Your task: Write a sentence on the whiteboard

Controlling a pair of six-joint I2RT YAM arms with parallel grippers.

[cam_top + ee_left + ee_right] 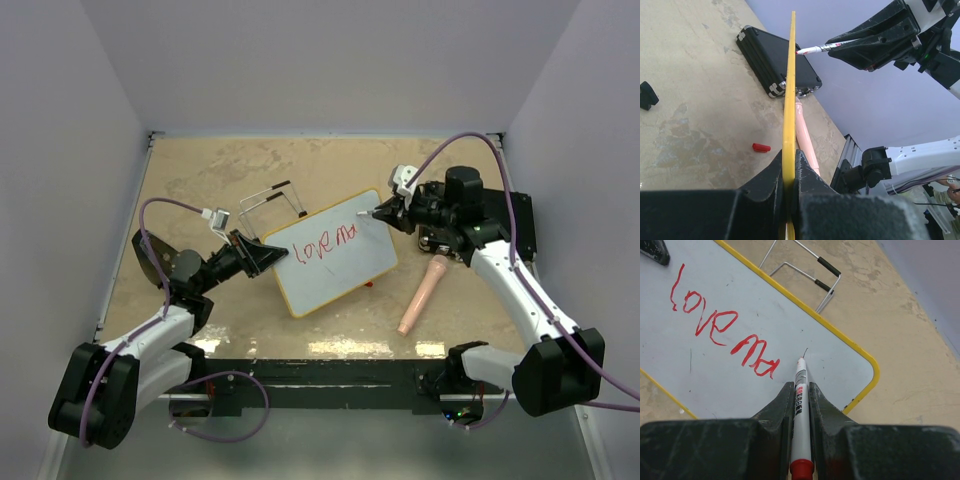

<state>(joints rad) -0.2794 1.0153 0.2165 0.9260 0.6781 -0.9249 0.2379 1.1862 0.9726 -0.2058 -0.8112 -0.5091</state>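
The whiteboard (345,272), white with a yellow rim, is held tilted at mid-table. Red words "love ma" (325,245) run across its upper part; they also show in the right wrist view (720,330). My left gripper (264,258) is shut on the board's left edge; the left wrist view shows the yellow rim (789,100) edge-on between the jaws of that gripper (788,159). My right gripper (388,212) is shut on a white marker (800,395) with a red end. The marker tip is at the board face (830,365) just right of "ma".
A wire stand (272,200) lies behind the board. A pink cylinder (420,295) lies right of it, and a small red cap (372,284) sits by the board's lower edge. A black case (777,60) lies under my right arm. Walls enclose three sides.
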